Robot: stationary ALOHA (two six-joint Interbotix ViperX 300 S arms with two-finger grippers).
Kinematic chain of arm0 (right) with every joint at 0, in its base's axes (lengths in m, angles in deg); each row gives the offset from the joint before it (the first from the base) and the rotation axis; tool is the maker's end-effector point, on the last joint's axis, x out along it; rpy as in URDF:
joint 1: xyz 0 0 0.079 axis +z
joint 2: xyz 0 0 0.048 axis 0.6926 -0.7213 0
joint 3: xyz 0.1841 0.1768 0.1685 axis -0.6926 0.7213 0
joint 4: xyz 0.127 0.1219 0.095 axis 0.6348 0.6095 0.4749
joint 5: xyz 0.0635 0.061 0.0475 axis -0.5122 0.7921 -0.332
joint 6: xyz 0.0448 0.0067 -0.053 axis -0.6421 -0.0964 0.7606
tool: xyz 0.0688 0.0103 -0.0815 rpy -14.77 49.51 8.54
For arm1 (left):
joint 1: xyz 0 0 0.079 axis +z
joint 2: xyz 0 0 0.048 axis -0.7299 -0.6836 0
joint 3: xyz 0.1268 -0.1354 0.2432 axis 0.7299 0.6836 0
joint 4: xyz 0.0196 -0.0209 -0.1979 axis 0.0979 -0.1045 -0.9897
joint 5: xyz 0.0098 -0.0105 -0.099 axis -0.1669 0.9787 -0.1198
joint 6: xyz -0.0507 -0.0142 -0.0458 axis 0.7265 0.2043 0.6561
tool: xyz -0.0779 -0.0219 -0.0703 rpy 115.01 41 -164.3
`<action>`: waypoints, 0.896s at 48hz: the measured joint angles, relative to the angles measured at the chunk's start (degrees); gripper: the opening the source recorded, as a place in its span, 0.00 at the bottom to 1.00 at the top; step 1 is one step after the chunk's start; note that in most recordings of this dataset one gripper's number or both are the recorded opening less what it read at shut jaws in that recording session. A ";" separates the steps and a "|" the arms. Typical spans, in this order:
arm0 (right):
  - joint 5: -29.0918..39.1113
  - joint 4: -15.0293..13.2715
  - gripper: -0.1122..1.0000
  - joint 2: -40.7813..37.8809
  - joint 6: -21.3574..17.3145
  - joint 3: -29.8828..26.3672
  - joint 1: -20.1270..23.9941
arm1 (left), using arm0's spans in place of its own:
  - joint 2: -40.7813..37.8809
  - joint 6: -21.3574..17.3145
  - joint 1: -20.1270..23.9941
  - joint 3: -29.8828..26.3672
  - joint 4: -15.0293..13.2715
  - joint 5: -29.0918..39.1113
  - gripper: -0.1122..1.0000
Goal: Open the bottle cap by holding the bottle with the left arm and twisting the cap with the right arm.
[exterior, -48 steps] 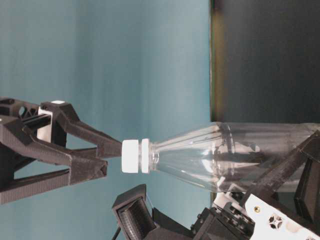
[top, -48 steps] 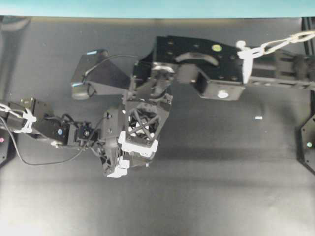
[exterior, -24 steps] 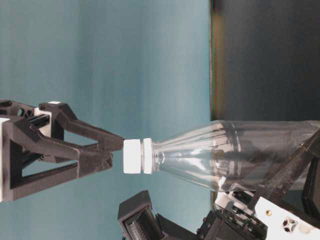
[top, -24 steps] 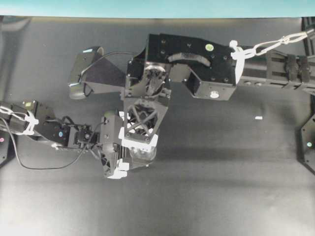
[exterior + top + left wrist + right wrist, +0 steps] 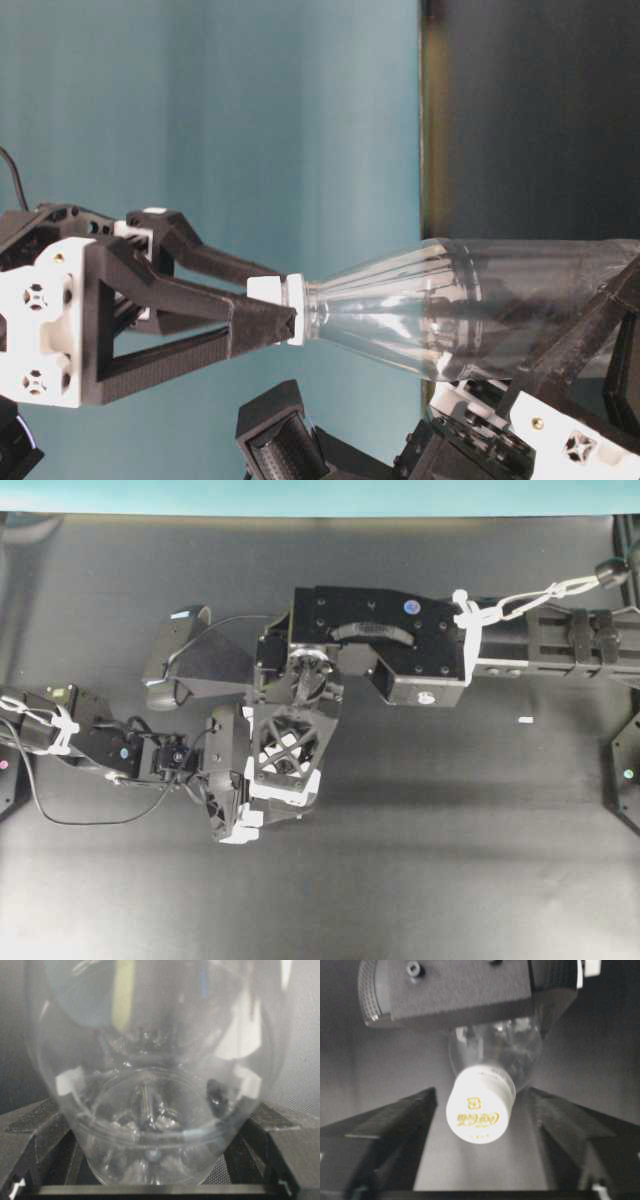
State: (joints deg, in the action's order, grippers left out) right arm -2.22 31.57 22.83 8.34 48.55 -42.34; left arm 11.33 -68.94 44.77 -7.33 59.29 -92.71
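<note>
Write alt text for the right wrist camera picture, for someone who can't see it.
A white bottle cap with gold lettering points at the camera, with the two dark fingers of the right pincer on either side of it, not touching. Behind it, the clear bottle is blurred and partly hidden by the black left pincer.

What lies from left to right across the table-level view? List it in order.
Right gripper → white bottle cap between its fingertips → clear bottle, lying sideways in this picture → left gripper clamped around the bottle's wide body at the right edge.
</note>
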 measured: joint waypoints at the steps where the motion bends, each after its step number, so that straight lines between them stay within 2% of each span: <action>1: -0.09 0.00 0.58 0.00 0.00 0.00 0.00 | 0.00 0.09 0.00 0.00 0.00 0.09 0.87; 6: 0.00 -0.18 0.47 0.09 0.00 0.00 0.00 | -0.09 0.09 0.00 0.09 0.00 0.18 0.87; 17: 0.62 -0.26 0.46 0.09 1.32 -0.09 -0.09 | -0.09 0.09 0.00 0.09 0.00 0.09 0.87; 23: 0.53 -0.18 0.46 0.09 9.23 0.00 0.00 | -0.09 0.09 0.00 0.09 0.00 0.09 0.87; 30: 0.62 -0.18 0.46 0.00 20.48 -0.18 0.18 | -0.09 0.09 0.00 0.09 0.00 0.18 0.87; 43: 0.62 -0.18 0.46 -0.09 35.60 -0.26 0.70 | -0.18 0.00 -0.09 0.09 0.00 0.09 0.87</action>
State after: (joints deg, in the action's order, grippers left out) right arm -1.61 31.39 22.75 43.93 48.29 -41.64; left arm 11.16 -68.94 44.68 -7.24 59.29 -92.62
